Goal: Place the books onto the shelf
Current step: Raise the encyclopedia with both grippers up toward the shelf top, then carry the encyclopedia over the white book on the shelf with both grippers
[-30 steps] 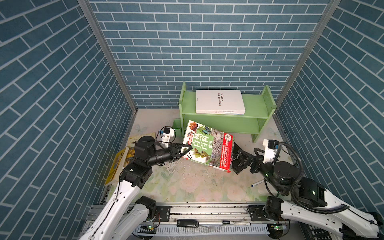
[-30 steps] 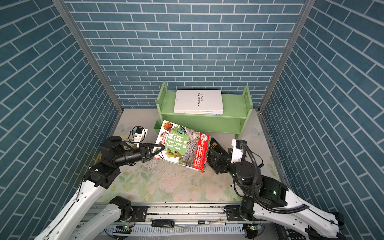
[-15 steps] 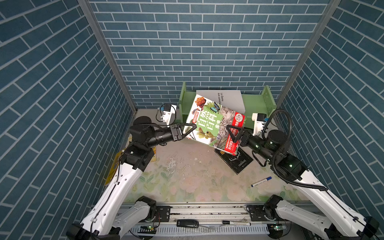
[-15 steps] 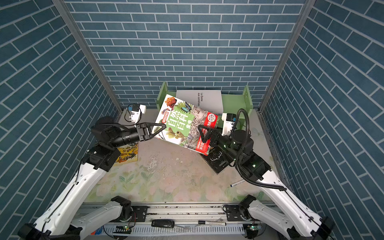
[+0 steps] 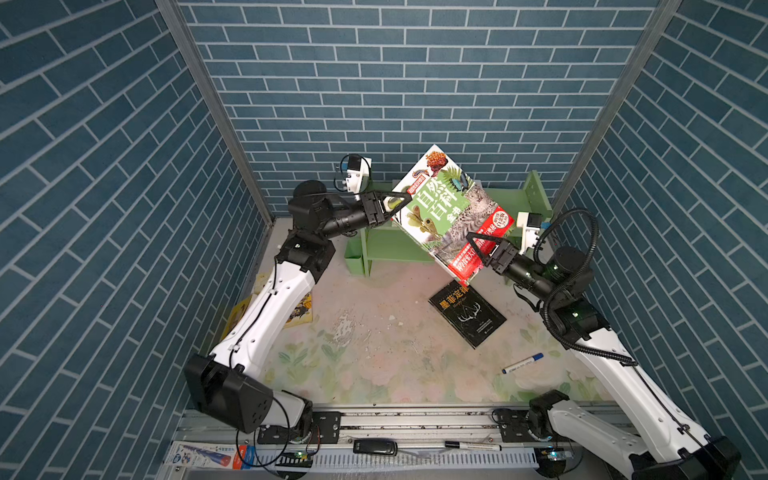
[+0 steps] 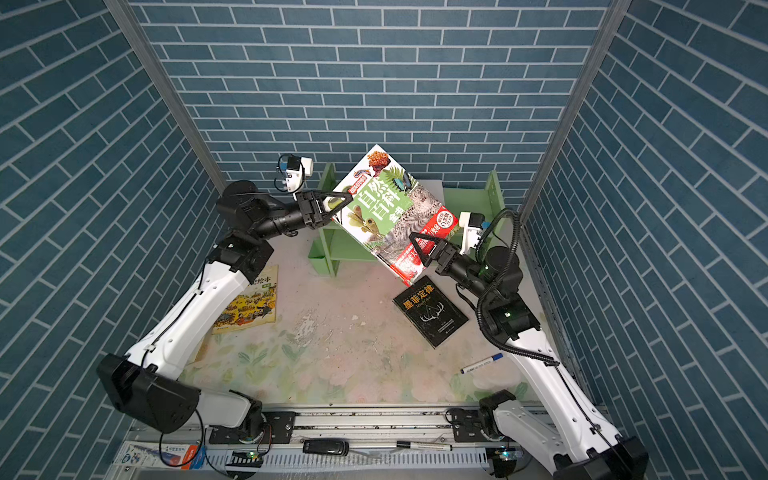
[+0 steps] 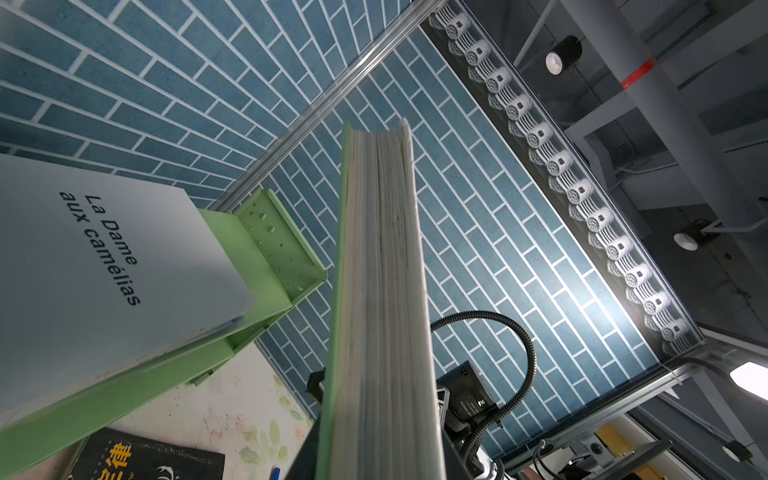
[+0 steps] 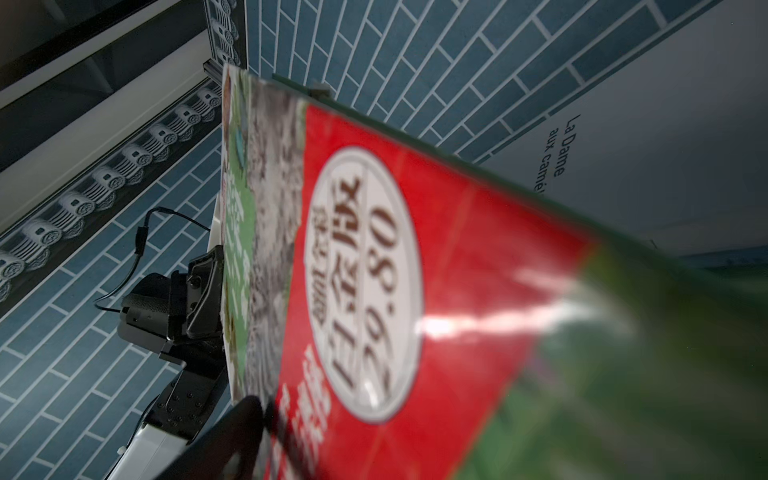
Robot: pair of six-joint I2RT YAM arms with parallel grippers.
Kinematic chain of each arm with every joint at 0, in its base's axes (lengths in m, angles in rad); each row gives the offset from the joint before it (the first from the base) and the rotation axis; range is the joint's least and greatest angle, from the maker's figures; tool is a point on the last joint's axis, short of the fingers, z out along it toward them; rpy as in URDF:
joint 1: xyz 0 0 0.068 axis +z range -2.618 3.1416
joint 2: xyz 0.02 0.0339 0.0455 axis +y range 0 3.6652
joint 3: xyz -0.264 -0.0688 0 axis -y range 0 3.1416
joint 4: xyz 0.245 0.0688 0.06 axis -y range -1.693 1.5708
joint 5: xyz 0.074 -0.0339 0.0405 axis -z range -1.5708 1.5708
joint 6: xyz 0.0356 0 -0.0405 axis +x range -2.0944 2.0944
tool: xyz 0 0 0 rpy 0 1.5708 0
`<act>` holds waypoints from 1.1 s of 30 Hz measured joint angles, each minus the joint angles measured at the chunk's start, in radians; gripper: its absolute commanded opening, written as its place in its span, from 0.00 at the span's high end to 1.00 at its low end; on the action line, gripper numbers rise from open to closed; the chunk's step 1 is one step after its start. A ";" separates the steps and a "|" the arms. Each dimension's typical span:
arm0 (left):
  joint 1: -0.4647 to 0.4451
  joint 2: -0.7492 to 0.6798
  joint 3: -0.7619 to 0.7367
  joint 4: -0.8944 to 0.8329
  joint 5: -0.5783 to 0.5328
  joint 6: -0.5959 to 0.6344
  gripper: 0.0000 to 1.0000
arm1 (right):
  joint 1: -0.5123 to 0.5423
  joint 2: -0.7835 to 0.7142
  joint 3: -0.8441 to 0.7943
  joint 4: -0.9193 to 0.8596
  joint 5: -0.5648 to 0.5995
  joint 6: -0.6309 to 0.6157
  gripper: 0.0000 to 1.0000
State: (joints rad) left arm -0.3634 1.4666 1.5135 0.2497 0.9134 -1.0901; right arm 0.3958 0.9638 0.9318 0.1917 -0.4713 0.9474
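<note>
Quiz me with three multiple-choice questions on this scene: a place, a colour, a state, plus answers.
1. Where does the white book lie? A on the shelf top tier; B on its lower tier; C in a gripper.
2. The marker has a cap that is: A red; B blue; C green.
3. The green book is: A lying flat; B held aloft, tilted, in the left gripper; C upright on the shelf.
Answers: 1 A: it rests on the top board. 2 B: its tip shows blue. 3 B: jaws clamp its edge in mid-air.
</note>
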 measured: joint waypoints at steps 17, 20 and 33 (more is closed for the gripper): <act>0.005 0.338 0.221 0.141 -0.156 -0.275 1.00 | -0.111 0.348 0.282 0.057 -0.036 0.124 0.22; -0.007 0.333 0.227 0.114 -0.214 -0.229 1.00 | -0.129 0.385 0.321 0.046 -0.014 0.133 0.17; -0.077 0.339 0.324 -0.067 -0.557 -0.071 1.00 | -0.171 0.655 0.613 -0.015 0.101 0.148 0.15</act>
State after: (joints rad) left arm -0.4408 1.8053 1.8374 0.1829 0.3561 -1.1614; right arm 0.2245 1.6192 1.5452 0.1768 -0.3706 1.0954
